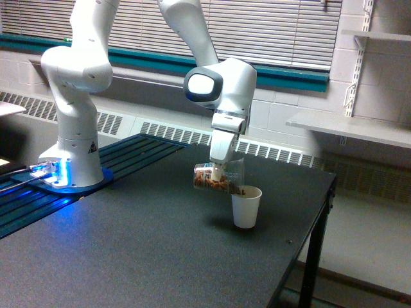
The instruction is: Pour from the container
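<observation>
The container (pixel 210 178) is a clear plastic cup lying nearly on its side in the air, with brown granular contents along its lower wall. My gripper (pixel 219 170) is shut on the container from the side. The container's mouth points toward the exterior view's right and sits just over the rim of a small white paper cup (pixel 246 207), which stands upright on the black table (pixel 128 256). Brown bits sit at the lip where the container meets the paper cup.
The arm's white base (pixel 70 160) stands at the exterior view's left on a blue-lit mount. The table's edge (pixel 302 256) runs down the right side, with a drop to the floor beyond. A wall shelf (pixel 353 128) hangs at the right.
</observation>
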